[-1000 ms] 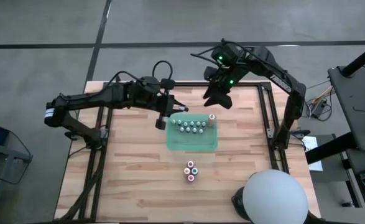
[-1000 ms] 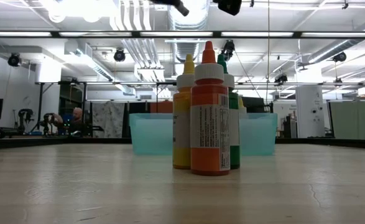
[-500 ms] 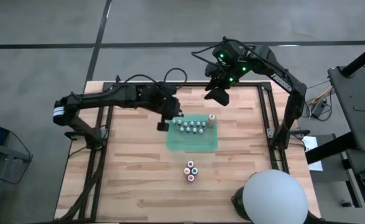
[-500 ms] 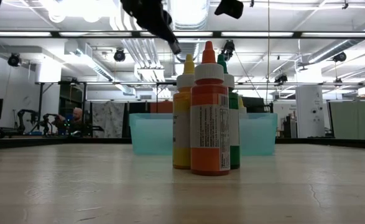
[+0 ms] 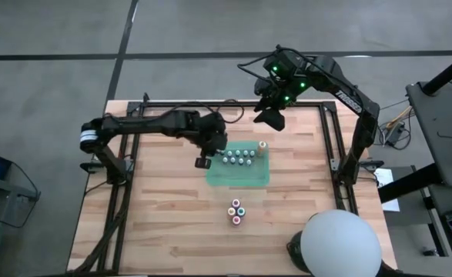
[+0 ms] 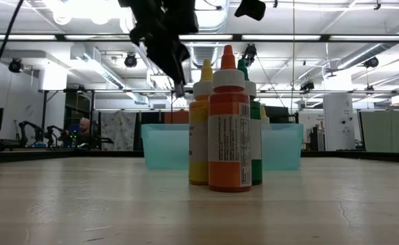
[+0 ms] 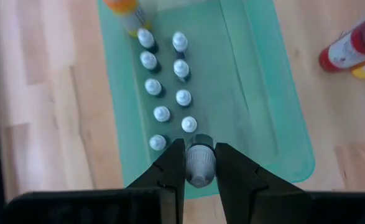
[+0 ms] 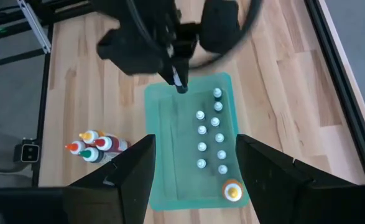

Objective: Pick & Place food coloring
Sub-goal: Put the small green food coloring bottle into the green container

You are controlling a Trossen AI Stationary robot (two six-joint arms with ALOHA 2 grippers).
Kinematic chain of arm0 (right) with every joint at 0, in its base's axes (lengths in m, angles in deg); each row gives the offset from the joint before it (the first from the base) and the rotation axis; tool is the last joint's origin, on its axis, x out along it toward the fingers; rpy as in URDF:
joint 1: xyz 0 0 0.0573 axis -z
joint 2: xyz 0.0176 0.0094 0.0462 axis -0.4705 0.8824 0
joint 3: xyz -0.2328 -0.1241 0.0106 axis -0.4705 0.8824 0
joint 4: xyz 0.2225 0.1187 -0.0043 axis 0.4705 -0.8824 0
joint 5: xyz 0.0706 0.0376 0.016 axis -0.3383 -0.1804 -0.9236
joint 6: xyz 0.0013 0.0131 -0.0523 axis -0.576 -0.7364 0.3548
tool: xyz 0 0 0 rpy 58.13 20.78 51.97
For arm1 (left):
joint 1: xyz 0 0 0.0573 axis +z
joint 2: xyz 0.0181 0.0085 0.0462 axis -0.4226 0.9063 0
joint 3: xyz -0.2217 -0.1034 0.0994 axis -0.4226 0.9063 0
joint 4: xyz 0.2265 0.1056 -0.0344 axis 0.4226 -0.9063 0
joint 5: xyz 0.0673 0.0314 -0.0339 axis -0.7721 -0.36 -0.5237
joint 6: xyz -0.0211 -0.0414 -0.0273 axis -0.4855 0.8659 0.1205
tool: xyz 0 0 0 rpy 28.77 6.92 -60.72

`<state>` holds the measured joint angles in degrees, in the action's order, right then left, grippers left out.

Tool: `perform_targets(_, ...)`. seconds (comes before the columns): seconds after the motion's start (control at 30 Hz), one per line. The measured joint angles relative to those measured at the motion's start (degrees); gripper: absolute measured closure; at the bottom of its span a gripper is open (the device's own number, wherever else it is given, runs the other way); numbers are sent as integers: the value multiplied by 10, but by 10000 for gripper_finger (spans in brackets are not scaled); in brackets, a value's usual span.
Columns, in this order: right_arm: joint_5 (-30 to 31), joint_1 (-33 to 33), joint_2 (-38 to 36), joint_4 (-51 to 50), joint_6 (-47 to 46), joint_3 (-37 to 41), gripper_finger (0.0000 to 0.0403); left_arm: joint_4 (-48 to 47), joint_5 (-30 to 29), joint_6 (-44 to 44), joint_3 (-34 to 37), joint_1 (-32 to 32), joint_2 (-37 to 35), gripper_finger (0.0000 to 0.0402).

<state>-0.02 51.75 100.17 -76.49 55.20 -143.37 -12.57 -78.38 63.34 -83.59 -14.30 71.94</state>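
Since before, the left gripper (image 7: 200, 163) has come down toward the tray (image 7: 263, 106).

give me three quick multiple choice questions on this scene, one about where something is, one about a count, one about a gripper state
1. Where does the orange-topped bottle stand?
A. in the green tray
B. on bare wood by the table edge
C. in the right gripper

2. How many bottles stand in the separate cluster outside the tray?
A. one
B. four
C. nine

3. What is the left gripper doing?
A. hanging open and empty
B. shut on a small pale-capped bottle
C. pressing flat on the table

Answers:
1 A: it stands at one end of the green tray, next to the rows of small bottles.
2 B: the high view shows four tops together.
3 B: the small pale-capped bottle sits between its fingers.
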Motion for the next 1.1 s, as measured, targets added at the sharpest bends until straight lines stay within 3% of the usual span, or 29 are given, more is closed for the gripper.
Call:
perform_targets(0.5, 0, 0, 0, 0, 4, 0, 188, -13, -1, 3, 0, 0, 101, 353)
perform_targets(1.1, 0, -1, 0, 1, 6, 0, 188, 17, -6, 7, 21, 4, 132, 353)
